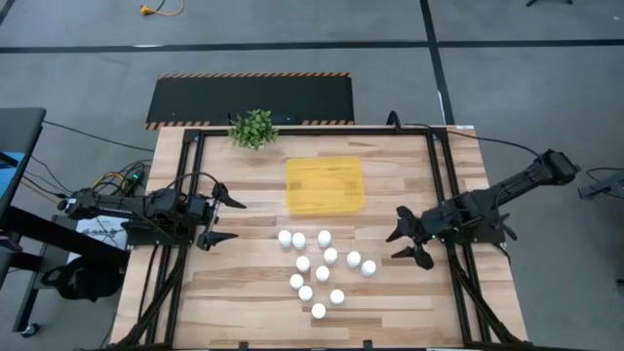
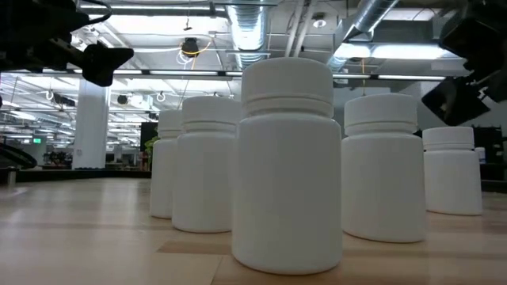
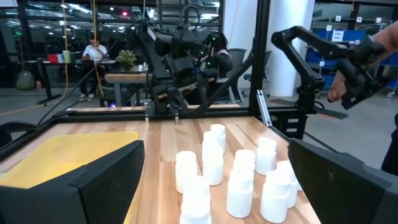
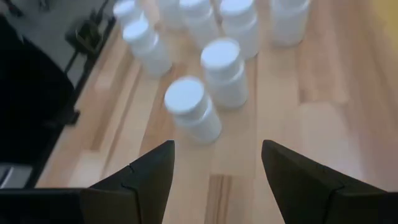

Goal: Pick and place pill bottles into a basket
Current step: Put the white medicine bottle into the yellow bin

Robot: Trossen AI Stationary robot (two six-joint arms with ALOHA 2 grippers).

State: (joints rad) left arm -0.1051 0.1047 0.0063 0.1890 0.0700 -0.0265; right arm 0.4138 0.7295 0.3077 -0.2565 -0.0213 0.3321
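Observation:
Several white pill bottles (image 1: 320, 266) stand upright in a cluster on the wooden table, near its middle and front; they also show in the low view (image 2: 287, 166). The yellow tray (image 1: 325, 185) lies empty just beyond them. My left gripper (image 1: 232, 220) is open at the table's left side, above the table. My right gripper (image 1: 404, 240) is open to the right of the cluster, its fingers pointing at the nearest bottles (image 4: 194, 109).
A small green potted plant (image 1: 253, 128) stands at the table's far edge, left of the tray. Dark frame rails (image 1: 439, 185) run along both sides of the table. Bare wood lies between each gripper and the bottles.

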